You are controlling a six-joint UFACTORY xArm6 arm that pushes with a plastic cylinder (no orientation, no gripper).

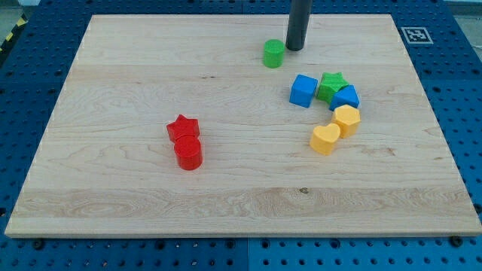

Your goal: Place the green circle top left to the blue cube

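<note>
The green circle [273, 53] is a short green cylinder near the view's top centre of the wooden board [135, 90]. The blue cube [303, 90] lies below and to its right, a gap between them. My tip [294, 48] is the end of the dark rod, just right of the green circle, close to it or touching it. The rod rises out of the view's top.
A green star [330, 84] sits right of the blue cube, with a second blue block [346, 98] beside it. A yellow block [346, 120] and a yellow heart [325, 139] lie below. A red star [182, 129] and red cylinder [188, 153] sit left of centre.
</note>
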